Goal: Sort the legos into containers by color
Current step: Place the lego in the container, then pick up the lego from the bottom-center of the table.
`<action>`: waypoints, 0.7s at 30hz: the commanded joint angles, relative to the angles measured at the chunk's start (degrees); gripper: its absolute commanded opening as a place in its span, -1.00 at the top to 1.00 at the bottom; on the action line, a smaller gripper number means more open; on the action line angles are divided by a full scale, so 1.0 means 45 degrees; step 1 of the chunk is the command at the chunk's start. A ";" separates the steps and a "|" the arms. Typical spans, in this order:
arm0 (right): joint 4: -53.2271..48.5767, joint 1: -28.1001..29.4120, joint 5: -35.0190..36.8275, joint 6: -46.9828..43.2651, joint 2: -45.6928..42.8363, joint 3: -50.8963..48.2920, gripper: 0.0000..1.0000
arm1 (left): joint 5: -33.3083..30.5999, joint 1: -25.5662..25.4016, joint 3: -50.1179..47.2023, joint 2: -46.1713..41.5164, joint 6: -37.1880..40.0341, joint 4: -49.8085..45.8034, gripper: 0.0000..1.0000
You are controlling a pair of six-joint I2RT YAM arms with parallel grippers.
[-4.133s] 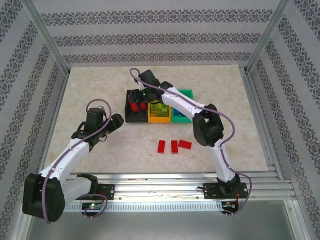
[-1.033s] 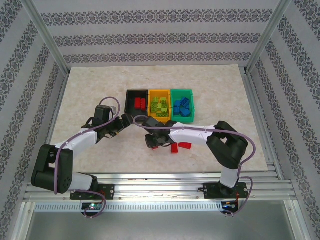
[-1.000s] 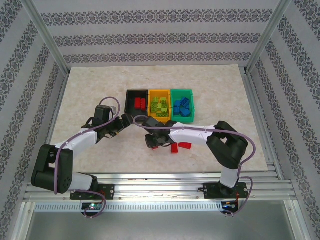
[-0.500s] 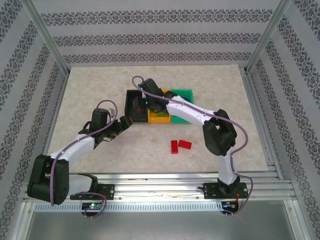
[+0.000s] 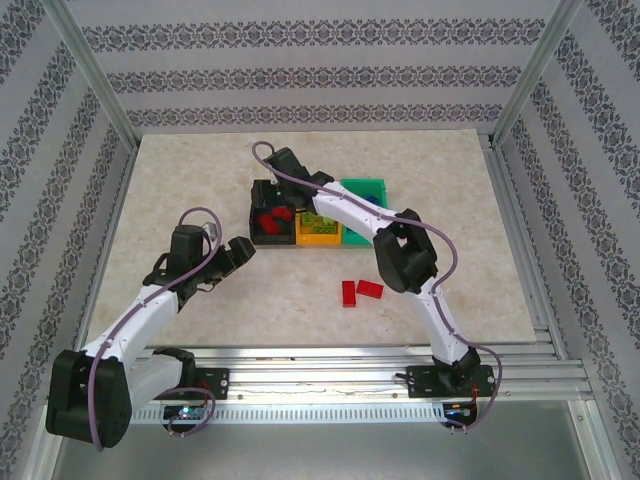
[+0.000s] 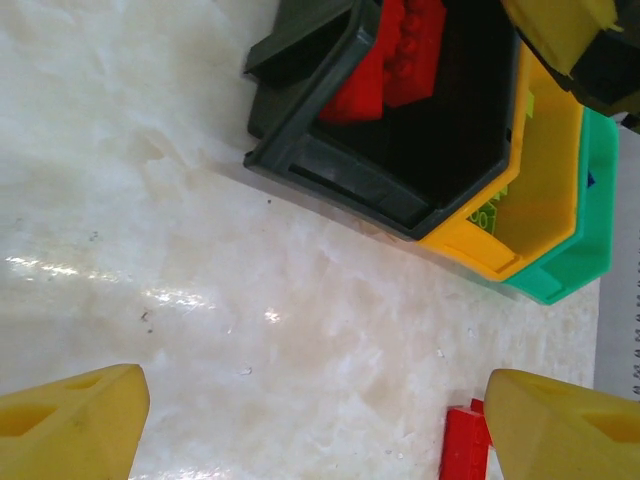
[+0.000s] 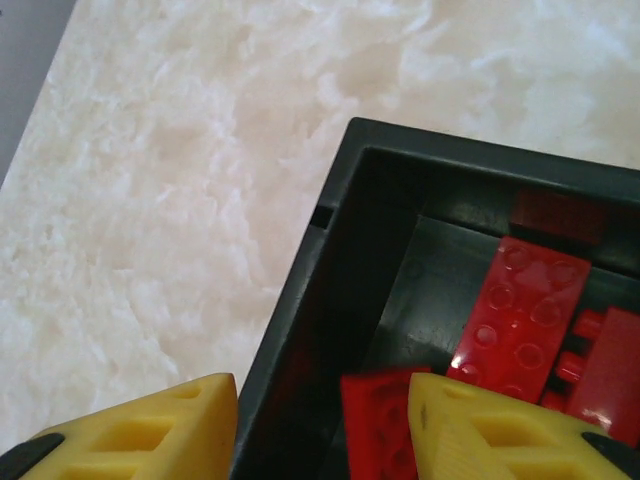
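Jaws stood spread on right gripper (image 7: pixel 320 392) and left gripper (image 6: pixel 315 385); the right should rise straight off the black bin (image 7: pixel 300 320), then fetch 2 red bricks (image 5: pixel 349 292).

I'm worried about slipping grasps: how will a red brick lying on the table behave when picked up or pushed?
Probably stiff and light: the red brick is a small plastic block, far smaller than the black bin. Lying flat on the table, it should slide rather than roll or tip. Its glossy plastic may be slippery.
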 commanded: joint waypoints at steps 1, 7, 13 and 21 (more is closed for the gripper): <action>0.0320 0.0131 -0.0019 -0.0096 -0.1379 -0.1542 0.01 | -0.0207 0.0208 0.0193 -0.0124 0.0328 -0.0564 -0.74; 0.1402 0.0118 0.0488 -0.0298 -0.4769 -0.6199 0.00 | 0.0136 0.0220 0.0213 0.0574 0.0175 0.0190 -0.74; 0.1193 0.0138 0.1442 -0.0031 -0.7985 -1.0252 -0.02 | 0.0422 0.0209 0.0319 0.1486 0.0151 0.1000 -0.74; -0.0308 0.0175 0.2046 0.0864 -1.1443 -1.4040 -0.02 | 0.0553 0.0228 0.0448 0.2377 0.0095 0.2033 -0.74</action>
